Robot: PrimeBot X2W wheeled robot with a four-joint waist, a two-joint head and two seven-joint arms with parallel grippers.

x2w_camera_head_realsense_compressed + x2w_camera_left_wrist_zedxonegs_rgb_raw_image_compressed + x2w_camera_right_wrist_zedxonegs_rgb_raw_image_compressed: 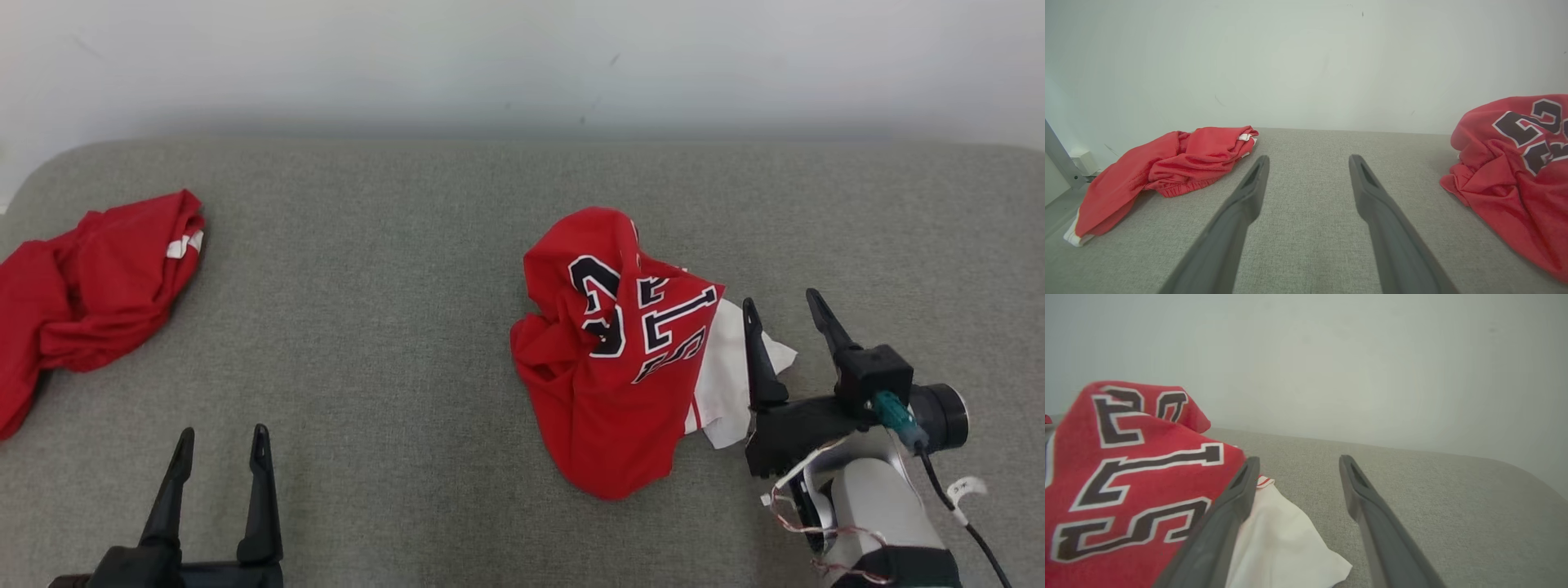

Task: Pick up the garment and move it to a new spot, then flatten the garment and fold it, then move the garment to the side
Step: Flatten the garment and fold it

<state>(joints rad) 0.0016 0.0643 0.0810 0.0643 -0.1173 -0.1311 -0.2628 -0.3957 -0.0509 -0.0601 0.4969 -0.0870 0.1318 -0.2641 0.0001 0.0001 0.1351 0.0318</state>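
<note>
Closest, at the near left edge of the head view: left tool point(224, 431), its two long dark fingers apart, nothing between them, above the bare grey fabric-covered table point(392, 327).

At the near right, on a pale forearm: right tool point(780, 298), fingers also spread and gripping nothing, pointing away and a little to the left.

Just beside this tool, right of the middle of the table: crumpled red jersey with dark white-edged numbers point(612, 392), lying in a heap. From under its right side, a white cloth part point(722, 384) spread flat on the table. Left finger of the right tool across this white part, close along the edge of the red cloth; touching it or only above it, not possible to tell. Right finger over bare table.

Farther to the left, well apart from the red jersey: second red garment with a small white trim point(90, 294), also crumpled, one end near the left edge of the table in the left wrist view.

Behind everything, a plain pale wall point(522, 57).
</note>
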